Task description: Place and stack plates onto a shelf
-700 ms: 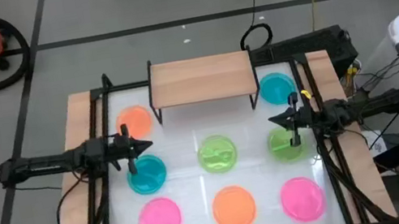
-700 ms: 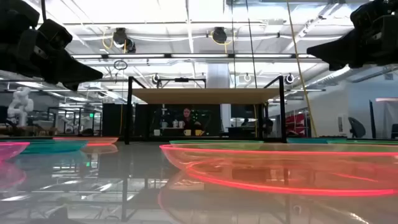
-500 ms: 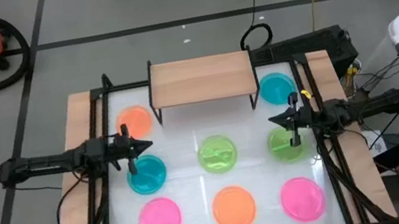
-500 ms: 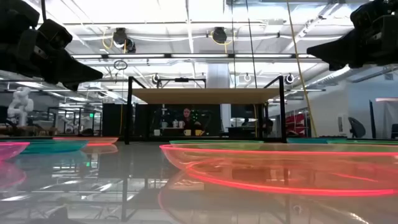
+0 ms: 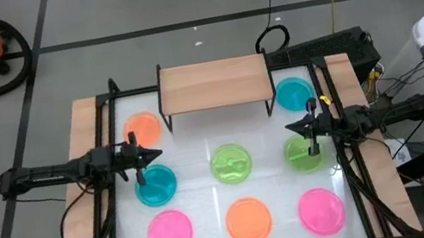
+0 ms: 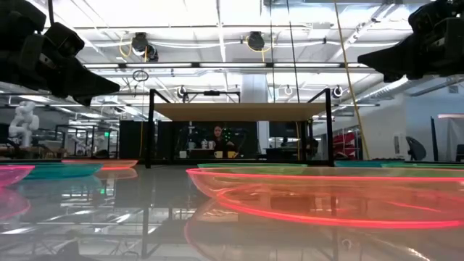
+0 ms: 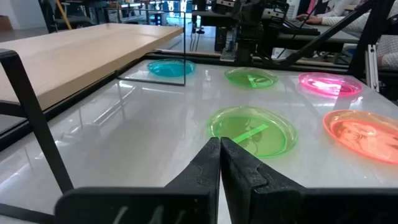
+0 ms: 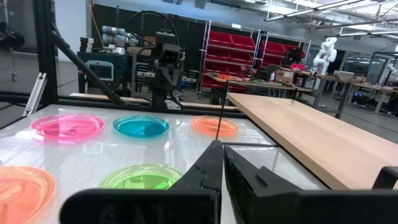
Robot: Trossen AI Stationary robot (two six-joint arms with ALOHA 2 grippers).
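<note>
Shelf (image 5: 214,83) top bare; plates (image 5: 231,163) dot table (image 5: 192,153) around.

Shelf (image 5: 213,83): light-wood board on thin black legs, far centre, top bare. Eight plates lie flat and apart: orange plate (image 5: 142,129), teal plate (image 5: 293,92) flanking shelf; teal (image 5: 156,186), green (image 5: 230,163), green (image 5: 302,153) mid row; pink (image 5: 169,233), orange (image 5: 249,220), pink (image 5: 322,210) near row.
</note>
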